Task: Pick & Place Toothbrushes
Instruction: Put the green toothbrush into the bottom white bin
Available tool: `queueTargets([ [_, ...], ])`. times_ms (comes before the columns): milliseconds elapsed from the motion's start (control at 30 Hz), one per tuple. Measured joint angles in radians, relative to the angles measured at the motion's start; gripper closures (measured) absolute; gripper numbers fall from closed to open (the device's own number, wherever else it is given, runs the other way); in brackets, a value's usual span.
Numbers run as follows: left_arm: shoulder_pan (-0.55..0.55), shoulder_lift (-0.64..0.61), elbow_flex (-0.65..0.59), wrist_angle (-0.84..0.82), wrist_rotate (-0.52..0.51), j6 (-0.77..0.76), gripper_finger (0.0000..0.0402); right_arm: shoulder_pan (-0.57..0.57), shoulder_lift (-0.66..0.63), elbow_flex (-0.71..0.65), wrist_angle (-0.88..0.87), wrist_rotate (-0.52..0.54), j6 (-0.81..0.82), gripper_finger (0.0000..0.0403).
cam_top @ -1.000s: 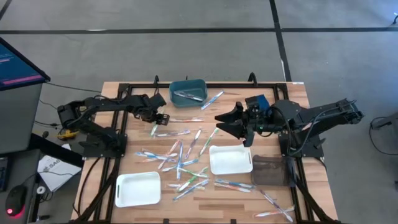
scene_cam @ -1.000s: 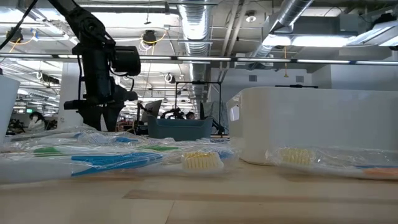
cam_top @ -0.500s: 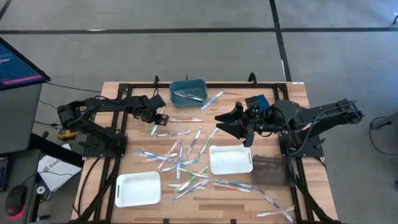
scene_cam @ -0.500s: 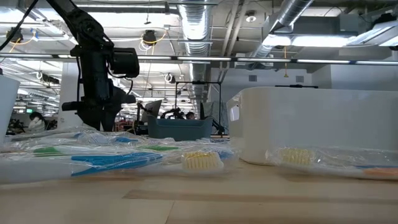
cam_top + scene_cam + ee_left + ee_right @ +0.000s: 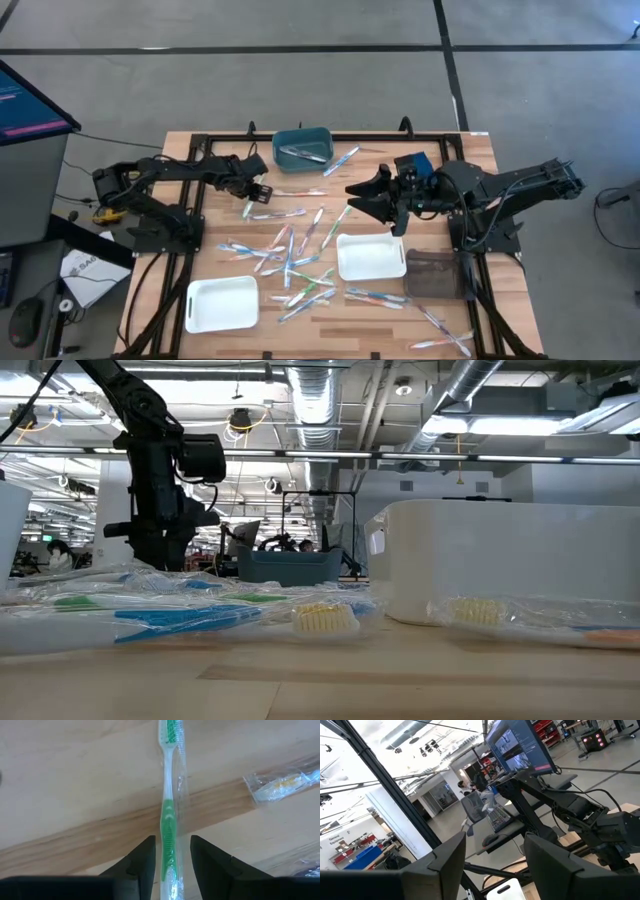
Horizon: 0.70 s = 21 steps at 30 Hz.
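Though its handle end is hidden, left gripper (image 5: 171, 857) straddles green toothbrush (image 5: 169, 815).

Little readable text anywhere in my views. Monitor (image 5: 30, 95) off table at 9 o'clock shows pink band, lettering too small to make out. Screen (image 5: 520, 745) in my right wrist view: windows lit, nothing legible. Toothbrush wrappers: no print I can read.

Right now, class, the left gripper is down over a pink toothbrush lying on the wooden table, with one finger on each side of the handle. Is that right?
Not quite: the toothbrush is green, not pink. The left wrist view shows it lying on the table with the left gripper straddling its handle.
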<state>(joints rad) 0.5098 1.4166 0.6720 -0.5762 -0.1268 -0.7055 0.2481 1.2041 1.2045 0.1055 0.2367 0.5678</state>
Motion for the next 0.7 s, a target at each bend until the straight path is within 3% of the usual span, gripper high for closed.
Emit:
queueTargets([
  [700,-0.007,0.011,0.0,0.011,-0.006,0.014,0.0286,0.0,0.0,0.0,-0.008,0.0,-0.002,0.0207],
])
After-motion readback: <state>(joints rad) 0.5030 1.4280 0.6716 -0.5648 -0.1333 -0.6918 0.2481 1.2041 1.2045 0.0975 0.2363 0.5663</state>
